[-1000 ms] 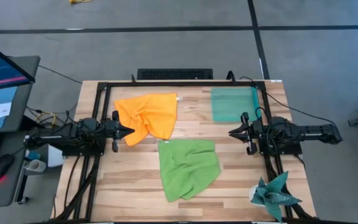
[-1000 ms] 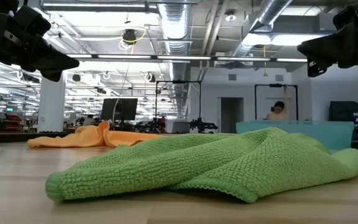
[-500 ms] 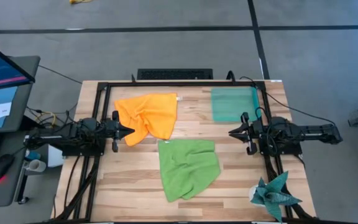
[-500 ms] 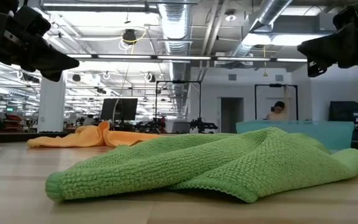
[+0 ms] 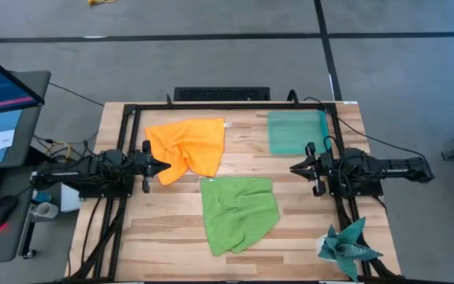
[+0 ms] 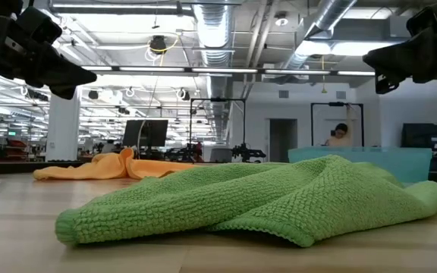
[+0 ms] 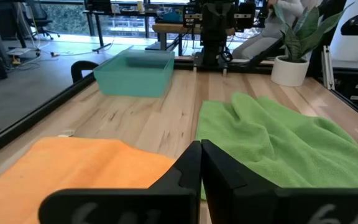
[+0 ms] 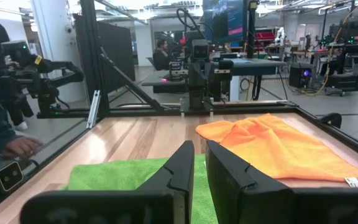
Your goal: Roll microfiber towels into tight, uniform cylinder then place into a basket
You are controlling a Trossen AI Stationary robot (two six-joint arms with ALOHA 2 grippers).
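left hand [image 5: 162,166]: you had it parked at the tabletop's left edge, tip just beside the orange towel, off the cloth. Fingers pressed together, nothing held. Reads as a rest pose, not a reach.
right hand [image 5: 295,168]: parked opposite at the right edge, pointing inward, below the basket's near edge in the high view. Fingers a narrow slit apart, nothing between them. Well apart from both towels.
orange towel [image 5: 186,147]: far-left part of the tabletop [image 5: 164,237], spread but rumpled, creases running in from the left, one corner hanging toward your left hand. A small white tag showed at its far-right corner. Not rolled.
green towel [image 5: 238,212]: centre, nearer the front edge, close to the orange one, maybe just touching. Partly folded on itself, soft humps in the low view, nubby looped weave, rounded hem. Not rolled.
basket [image 5: 296,132]: far-right corner, shallow translucent teal plastic tray, straight walls, looked empty.
potted plant [image 5: 347,248]: dark green, spiky, at the front-right corner, clear of the work.
judgement: rolling hadn't started. Both towels would need flattening first, since the wrinkles would make lumpy rolls. Limp cloth, so expect edges to slip under a pinch.
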